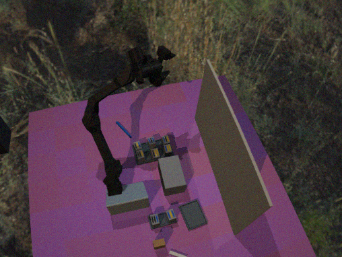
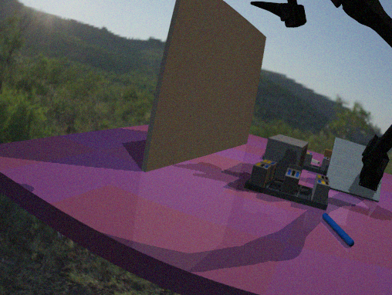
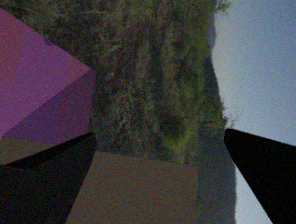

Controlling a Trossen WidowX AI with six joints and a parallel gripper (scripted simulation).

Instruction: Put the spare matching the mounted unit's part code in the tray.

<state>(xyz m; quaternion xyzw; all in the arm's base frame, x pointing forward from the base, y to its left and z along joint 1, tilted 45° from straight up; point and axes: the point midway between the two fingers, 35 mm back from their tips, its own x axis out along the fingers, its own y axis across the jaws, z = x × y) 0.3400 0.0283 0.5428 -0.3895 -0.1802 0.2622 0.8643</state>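
Claw was wide apart, gripping nothing | hung high past the magenta tabletop far edge | tall brown panel stood upright beside it

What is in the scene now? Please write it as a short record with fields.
gripper: black parallel-jaw gripper, open, holding nothing, raised high past the table's far edge
table: purple table top
panel: tall brown upright board along the table's right side
rack: dark rack of small blocks with blue and yellow tops, mid-table
tray: flat grey square tray near the front
loose item: blue stick lying beside the rack
wrist view: board top edge, table corner, grass, sky
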